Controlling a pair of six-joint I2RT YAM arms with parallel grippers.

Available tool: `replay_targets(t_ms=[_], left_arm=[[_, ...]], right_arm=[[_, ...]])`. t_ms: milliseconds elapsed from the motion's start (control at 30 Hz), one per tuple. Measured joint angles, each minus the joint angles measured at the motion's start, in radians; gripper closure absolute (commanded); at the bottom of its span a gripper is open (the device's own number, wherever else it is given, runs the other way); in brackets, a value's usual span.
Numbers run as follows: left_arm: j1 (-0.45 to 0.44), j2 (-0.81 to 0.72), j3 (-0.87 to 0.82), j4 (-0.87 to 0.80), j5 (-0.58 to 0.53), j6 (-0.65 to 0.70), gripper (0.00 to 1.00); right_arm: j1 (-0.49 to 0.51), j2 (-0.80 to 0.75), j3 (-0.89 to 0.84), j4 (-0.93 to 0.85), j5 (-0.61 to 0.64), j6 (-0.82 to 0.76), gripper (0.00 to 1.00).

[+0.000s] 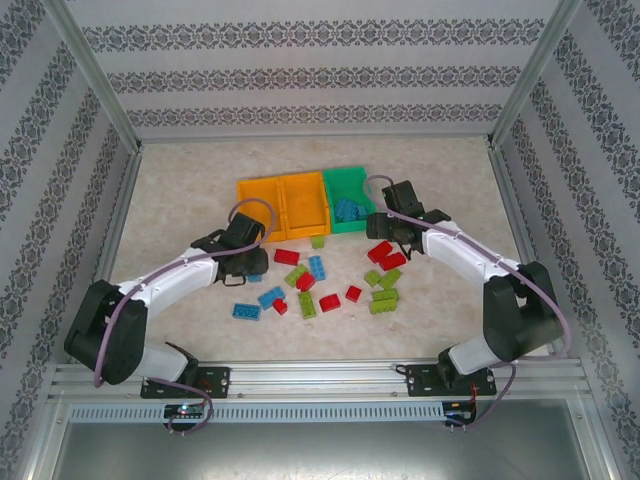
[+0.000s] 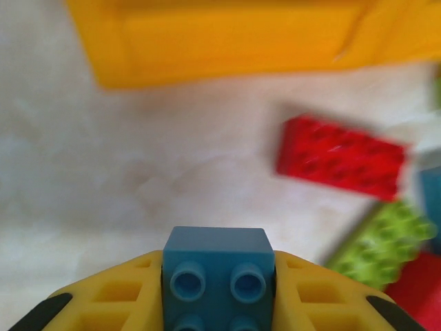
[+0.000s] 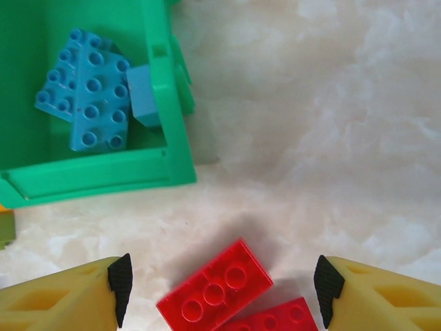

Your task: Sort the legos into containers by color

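Across the pale marbled table [image 1: 180, 200], two arms reach in from the near rail. The left arm [image 1: 160, 285] angles toward the orange bins and the right arm [image 1: 470, 260] toward the green one. Three bins stand touching in a row on the far half of the table: two orange bins [image 1: 262, 205] on the left and a green bin [image 1: 350, 182] on the right. The green bin holds several blue bricks [image 3: 89, 96] lying flat, and one more blue block leans against its side wall.

The left gripper [image 2: 218, 296] is clamped tight on a small blue brick [image 2: 217, 252]. The brick's studs face the wrist camera, and it is pinched between the yellow fingers [image 2: 103, 296] just in front of the left orange bin. The right gripper [image 3: 222, 279] stands well open with nothing between its black pads [image 3: 120, 286]. It hangs over a red brick [image 3: 215, 289] that lies on the table near the green bin's front corner, and a second red brick [image 3: 272, 321] lies right against that one.

The loose legos [image 1: 320, 285] are scattered on the table in front of the bins, between the two grippers. Red, blue and lime green pieces are mixed together, and some touch. In the left wrist view, a long red piece [image 2: 341, 155] lies ahead and to the right of the held brick, with a lime green piece [image 2: 382, 241] just nearer.
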Motion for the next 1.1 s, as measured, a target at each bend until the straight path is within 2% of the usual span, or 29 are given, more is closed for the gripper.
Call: replay_targets(t_ms=[100,200,533,733,900,1100], left_arm=[[-0.001,0.016,0.1,0.03,0.061,0.006,0.76],[-0.008,0.094,0.228,0.081,0.135,0.013,0.76],[-0.087,0.529,0.71,0.137,0.312,0.042,0.75],[-0.093,0.712,0.9,0.128,0.345,0.041,0.75],[-0.093,0.823,1.051,0.099,0.347,0.042,0.73],[-0.093,0.903,1.172,0.055,0.325,0.052,0.63]], right_arm=[[-0.012,-0.023,-0.037,0.0,0.0,0.019,0.26],[-0.013,-0.04,-0.065,0.005,0.0,0.036,0.26],[-0.037,-0.099,-0.142,0.006,-0.008,0.086,0.26],[-0.039,-0.106,-0.176,0.007,-0.055,0.099,0.24],[-0.034,-0.059,-0.159,0.0,-0.117,0.045,0.17],[-0.003,0.036,-0.089,-0.025,-0.132,-0.032,0.11]])
